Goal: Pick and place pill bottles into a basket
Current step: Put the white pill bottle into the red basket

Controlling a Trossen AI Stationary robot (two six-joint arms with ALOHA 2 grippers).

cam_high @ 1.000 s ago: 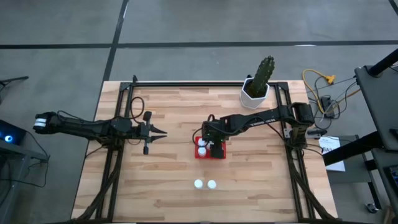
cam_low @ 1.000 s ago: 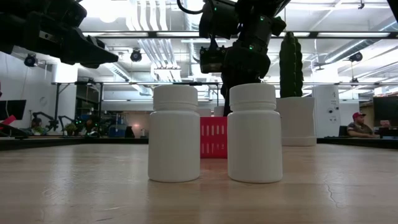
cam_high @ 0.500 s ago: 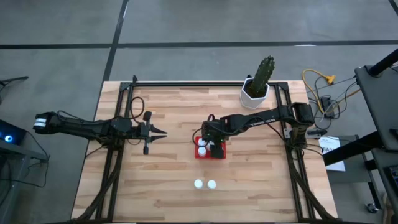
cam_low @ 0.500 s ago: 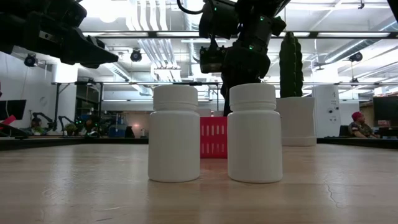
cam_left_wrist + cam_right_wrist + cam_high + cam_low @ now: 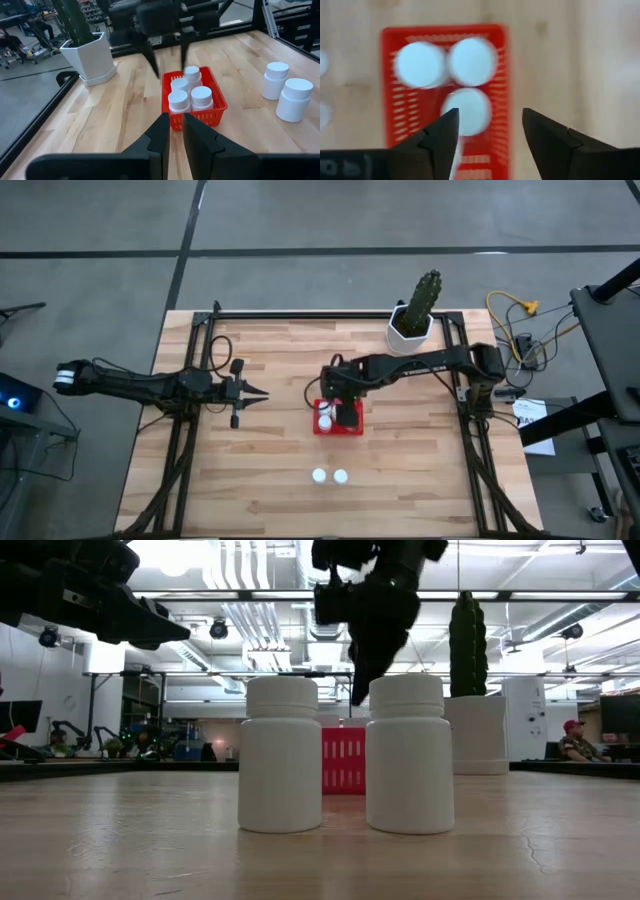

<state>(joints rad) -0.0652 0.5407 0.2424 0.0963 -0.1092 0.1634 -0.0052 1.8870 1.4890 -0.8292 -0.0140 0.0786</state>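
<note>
right tool [image 5: 342, 401] above the basket [image 5: 322, 427], fingers spread wide, nothing held; four pill bottles in basket [image 5: 191, 92], upright; basket mid-bench, two more bottles [image 5: 329, 476] standing side by side nearer the front edge, well apart from it; left tool [image 5: 258, 393] off to the left over the bench [image 5: 270, 490], fingers closed together, empty; cactus pot [image 5: 409, 327] at back right

Four white capped bottles [image 5: 191, 91] stand upright, spread out in the red slotted basket [image 5: 218, 108] near the table's middle, while two more bottles [image 5: 330, 476] stand upright side by side, just apart, on the bare wood well apart from it.
</note>
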